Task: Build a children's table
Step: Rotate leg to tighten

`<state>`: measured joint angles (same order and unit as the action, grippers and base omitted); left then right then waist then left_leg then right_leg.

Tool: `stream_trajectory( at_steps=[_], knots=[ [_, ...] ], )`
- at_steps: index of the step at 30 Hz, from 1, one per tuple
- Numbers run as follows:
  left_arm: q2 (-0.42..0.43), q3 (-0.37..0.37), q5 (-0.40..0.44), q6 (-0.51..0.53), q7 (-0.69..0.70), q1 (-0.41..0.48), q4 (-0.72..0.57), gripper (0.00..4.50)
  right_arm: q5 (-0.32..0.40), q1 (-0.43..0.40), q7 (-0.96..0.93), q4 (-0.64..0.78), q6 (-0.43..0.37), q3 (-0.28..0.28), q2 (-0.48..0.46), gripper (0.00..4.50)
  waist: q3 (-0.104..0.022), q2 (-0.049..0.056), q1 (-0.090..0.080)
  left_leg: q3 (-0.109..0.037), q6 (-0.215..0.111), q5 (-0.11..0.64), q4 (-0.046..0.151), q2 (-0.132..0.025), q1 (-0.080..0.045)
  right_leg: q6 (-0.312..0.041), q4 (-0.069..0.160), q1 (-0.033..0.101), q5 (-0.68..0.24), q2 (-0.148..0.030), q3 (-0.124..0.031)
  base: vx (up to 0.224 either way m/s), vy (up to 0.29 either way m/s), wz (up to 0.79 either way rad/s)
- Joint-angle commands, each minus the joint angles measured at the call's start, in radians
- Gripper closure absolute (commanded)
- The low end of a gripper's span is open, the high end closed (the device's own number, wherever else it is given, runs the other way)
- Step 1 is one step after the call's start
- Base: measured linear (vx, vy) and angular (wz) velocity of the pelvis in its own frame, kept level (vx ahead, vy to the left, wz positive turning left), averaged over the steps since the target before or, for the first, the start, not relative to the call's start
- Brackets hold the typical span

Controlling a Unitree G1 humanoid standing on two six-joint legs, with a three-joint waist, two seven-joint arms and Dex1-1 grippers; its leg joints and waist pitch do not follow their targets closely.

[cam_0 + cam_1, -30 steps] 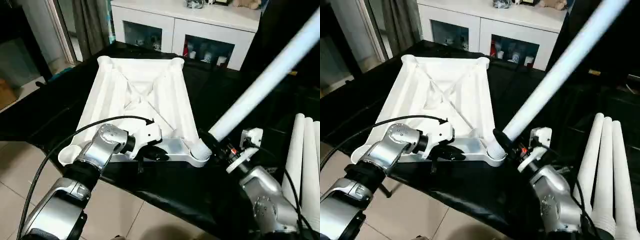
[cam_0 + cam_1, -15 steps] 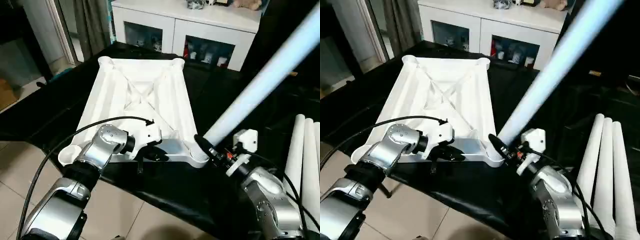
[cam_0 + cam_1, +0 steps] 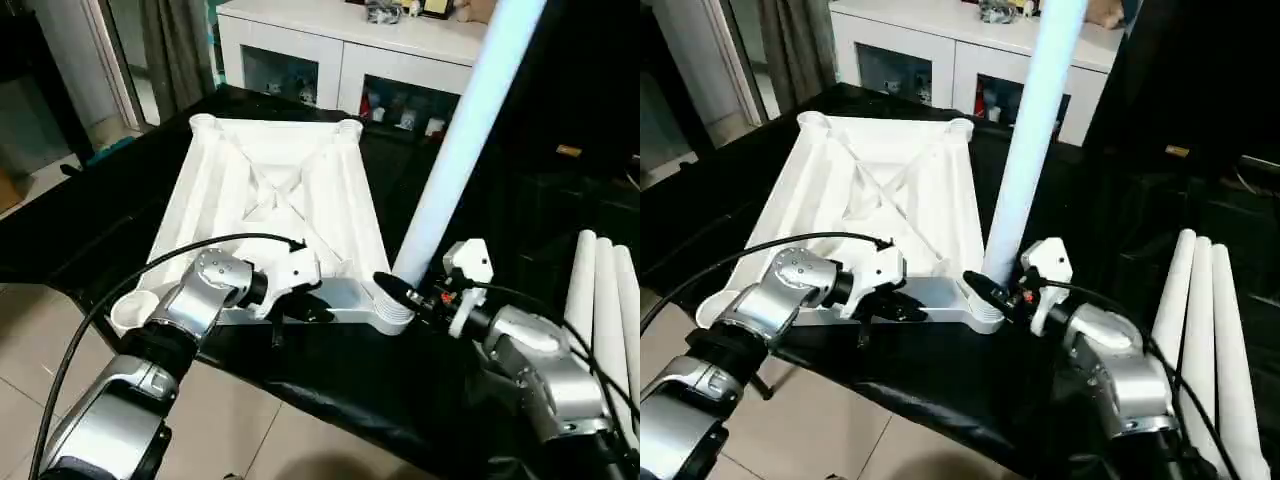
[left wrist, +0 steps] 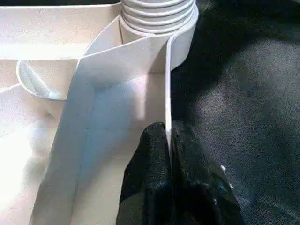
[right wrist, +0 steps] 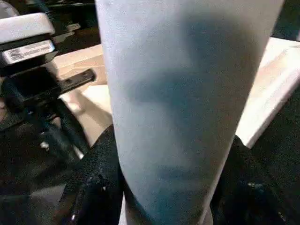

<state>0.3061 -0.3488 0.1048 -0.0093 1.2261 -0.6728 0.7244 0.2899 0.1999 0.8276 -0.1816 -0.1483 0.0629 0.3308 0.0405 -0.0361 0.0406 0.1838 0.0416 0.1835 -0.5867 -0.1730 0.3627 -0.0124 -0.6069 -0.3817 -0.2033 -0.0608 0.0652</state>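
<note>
table top (image 3: 275, 200) lies ribbed side up on the black-cloth work table (image 3: 470, 180), one leg (image 3: 455, 140) standing nearly upright with its threaded end in the near right corner socket (image 3: 392, 312); likely light, stiff, slick plastic, the long leg prone to levering, so best held low near the thread. right gripper (image 3: 1005, 290) has its fingers clamped around the leg just above the socket. left gripper (image 4: 168, 154) pinches the top's thin near rim between closed fingers; three spare legs (image 3: 1205, 330) lie close together, right.
</note>
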Motion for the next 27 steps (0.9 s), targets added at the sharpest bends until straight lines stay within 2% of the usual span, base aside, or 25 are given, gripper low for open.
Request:
stream_trajectory(
  at_steps=[1,3,4,5,6,7,11,16,21,24,26,27],
  knots=[
    [-0.001,0.013,-0.034,-0.038,0.022,0.003,-0.009,4.50,-0.028,-0.059,0.064,-0.131,-0.046,0.074,0.014,2.59,-0.035,-0.003,0.009,-0.035,-0.022,0.333,0.081,-0.070,-0.012,-0.156,0.110,0.018,-0.439,-0.110,-0.062,0.000,0.000,0.00],
    [-0.001,0.014,-0.040,-0.045,0.032,0.004,-0.012,4.50,-0.026,-0.059,0.074,-0.142,-0.041,0.069,0.016,2.59,-0.034,-0.005,0.010,-0.036,-0.022,0.333,0.084,-0.072,-0.010,-0.159,0.108,0.021,-0.427,-0.108,-0.060,0.000,0.000,0.00],
    [0.001,0.013,-0.039,-0.053,0.038,0.006,-0.015,4.50,-0.016,-0.064,0.103,-0.165,-0.036,0.061,0.020,2.59,-0.035,-0.014,0.010,-0.035,-0.021,0.338,0.084,-0.072,-0.012,-0.158,0.107,0.021,-0.432,-0.107,-0.059,0.000,0.000,0.00],
    [0.001,0.013,-0.039,-0.053,0.038,0.006,-0.015,4.50,-0.016,-0.064,0.103,-0.165,-0.036,0.061,0.020,2.59,-0.036,-0.009,0.013,-0.036,-0.023,0.335,0.083,-0.072,-0.013,-0.161,0.106,0.020,-0.429,-0.109,-0.060,0.000,0.000,0.00],
    [0.002,0.012,-0.036,-0.057,0.038,0.007,-0.016,4.50,-0.012,-0.068,0.110,-0.171,-0.036,0.058,0.021,2.59,-0.035,-0.014,0.013,-0.035,-0.023,0.335,0.084,-0.072,-0.013,-0.160,0.107,0.020,-0.432,-0.108,-0.060,0.000,0.000,0.00],
    [0.006,0.007,-0.030,-0.069,0.040,0.008,-0.009,4.50,-0.003,-0.069,0.126,-0.199,-0.008,0.045,0.012,2.59,-0.036,-0.011,0.016,-0.035,-0.023,0.335,0.084,-0.072,-0.014,-0.159,0.108,0.020,-0.433,-0.109,-0.060,0.000,0.000,0.00],
    [0.007,0.010,-0.040,-0.070,0.059,0.013,-0.014,4.50,-0.010,-0.074,0.151,-0.224,0.031,0.055,0.013,2.59,-0.037,-0.015,0.019,-0.037,-0.011,0.362,0.088,-0.074,-0.016,-0.153,0.110,0.018,-0.446,-0.109,-0.059,0.000,0.000,0.00],
    [0.019,0.004,-0.027,-0.068,0.067,0.009,-0.016,4.50,-0.012,-0.074,0.187,-0.237,0.036,0.070,0.015,2.59,-0.038,-0.017,0.022,-0.037,-0.012,0.362,0.090,-0.075,-0.017,-0.154,0.110,0.018,-0.443,-0.109,-0.060,0.000,0.000,0.00],
    [0.019,0.010,-0.022,-0.068,0.049,0.006,-0.009,4.50,-0.019,-0.059,0.169,-0.257,0.049,0.061,0.004,2.59,-0.037,-0.017,0.021,-0.038,-0.008,0.369,0.093,-0.076,-0.018,-0.158,0.111,0.018,-0.439,-0.110,-0.059,0.000,0.000,0.00],
    [0.010,0.015,-0.008,-0.055,0.006,0.006,-0.003,4.50,-0.035,-0.030,0.072,-0.298,0.078,0.029,-0.034,2.59,-0.034,-0.018,0.019,-0.041,0.002,0.399,0.094,-0.075,-0.022,-0.143,0.118,0.013,-0.510,-0.113,-0.058,0.000,0.000,0.00],
    [0.006,0.015,-0.001,-0.051,-0.012,0.004,0.000,4.50,-0.045,-0.022,0.031,-0.317,0.099,0.016,-0.049,2.59,-0.030,-0.020,0.013,-0.049,0.017,0.436,0.097,-0.074,-0.019,-0.109,0.126,0.013,-0.609,-0.117,-0.054,0.000,0.000,0.00],
    [0.000,0.017,0.007,-0.030,-0.036,0.001,0.004,4.50,-0.057,-0.015,-0.019,-0.333,0.115,0.005,-0.065,2.59,-0.030,-0.019,0.012,-0.051,0.022,0.449,0.097,-0.074,-0.021,-0.102,0.129,0.011,-0.628,-0.117,-0.052,0.000,0.000,0.00]
  ],
)
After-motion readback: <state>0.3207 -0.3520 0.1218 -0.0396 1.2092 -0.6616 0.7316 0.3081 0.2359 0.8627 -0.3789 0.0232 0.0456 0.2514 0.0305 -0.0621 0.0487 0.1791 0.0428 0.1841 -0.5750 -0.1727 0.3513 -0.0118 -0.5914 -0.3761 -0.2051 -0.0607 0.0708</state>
